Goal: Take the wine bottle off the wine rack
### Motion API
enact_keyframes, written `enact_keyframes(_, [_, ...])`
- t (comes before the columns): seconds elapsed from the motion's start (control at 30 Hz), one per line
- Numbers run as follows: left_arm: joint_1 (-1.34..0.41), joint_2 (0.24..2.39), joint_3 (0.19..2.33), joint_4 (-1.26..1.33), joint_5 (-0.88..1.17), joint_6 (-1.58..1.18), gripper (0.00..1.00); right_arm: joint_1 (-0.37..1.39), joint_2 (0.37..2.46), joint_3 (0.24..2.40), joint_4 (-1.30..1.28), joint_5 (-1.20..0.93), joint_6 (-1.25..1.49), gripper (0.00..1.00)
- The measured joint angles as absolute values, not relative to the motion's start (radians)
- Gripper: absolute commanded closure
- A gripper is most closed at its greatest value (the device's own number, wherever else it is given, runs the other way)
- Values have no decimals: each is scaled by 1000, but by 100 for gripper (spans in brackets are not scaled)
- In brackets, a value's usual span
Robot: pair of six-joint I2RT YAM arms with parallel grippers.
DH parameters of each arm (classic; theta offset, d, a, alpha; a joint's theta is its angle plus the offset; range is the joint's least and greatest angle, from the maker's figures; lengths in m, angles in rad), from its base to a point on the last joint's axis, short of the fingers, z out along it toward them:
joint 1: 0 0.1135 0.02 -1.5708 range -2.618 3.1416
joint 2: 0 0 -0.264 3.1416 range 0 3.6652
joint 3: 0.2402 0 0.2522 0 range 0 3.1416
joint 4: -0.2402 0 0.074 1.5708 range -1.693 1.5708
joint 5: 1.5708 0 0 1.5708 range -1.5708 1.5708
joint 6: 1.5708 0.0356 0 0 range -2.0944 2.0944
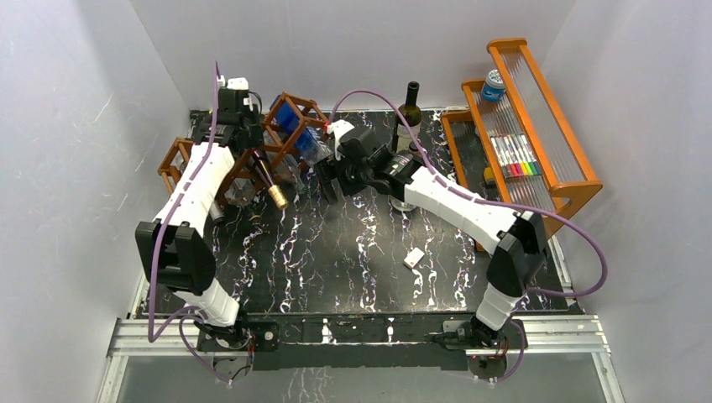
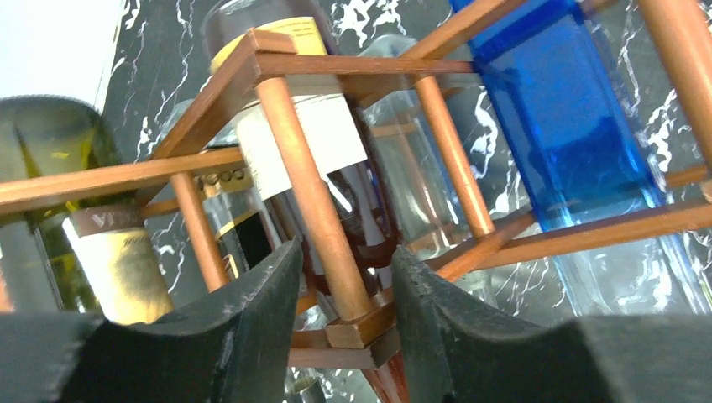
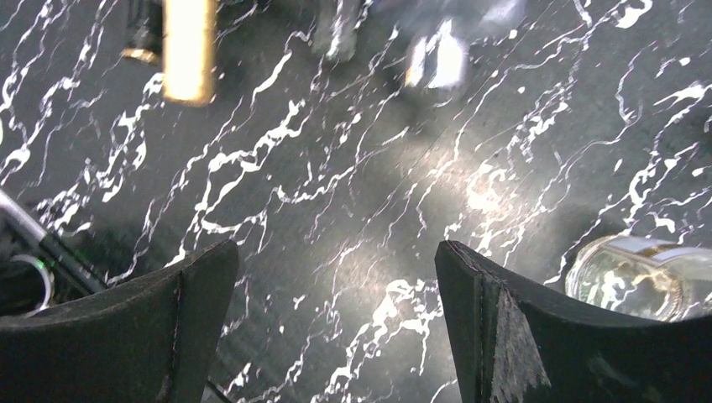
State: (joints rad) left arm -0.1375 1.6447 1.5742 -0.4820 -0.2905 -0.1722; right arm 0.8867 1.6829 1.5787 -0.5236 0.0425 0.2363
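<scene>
Pincer L (image 2: 344, 260) partly open around wine rack (image 2: 295, 143) bar, pincer R (image 3: 336, 252) wide apart over marbled table (image 3: 361, 143)

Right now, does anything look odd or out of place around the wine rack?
The left gripper is partly open around a bar of the wine rack, not a bottle. The right gripper hangs open and empty over the table, where a white scrap lies loose.
</scene>
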Motion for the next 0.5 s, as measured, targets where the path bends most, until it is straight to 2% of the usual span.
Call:
enact_keyframes(0.03, [-138, 1631, 1562, -488, -285, -165, 40, 887, 1701, 1596, -522, 60, 238, 2])
enact_keyframes(0.1, [-139, 1612, 1547, -505, -276, -154, 26, 887, 1734, 1632, -522, 99, 256, 2])
enact_keyframes(0.2, [-137, 1590, 1539, -542, -263, -148, 13, 886, 1791, 1692, -503, 151, 308, 2])
enact_keyframes(0.5, [-139, 1457, 1503, -653, -167, -158, 3, 835, 1936, 1774, -423, 221, 525, 2])
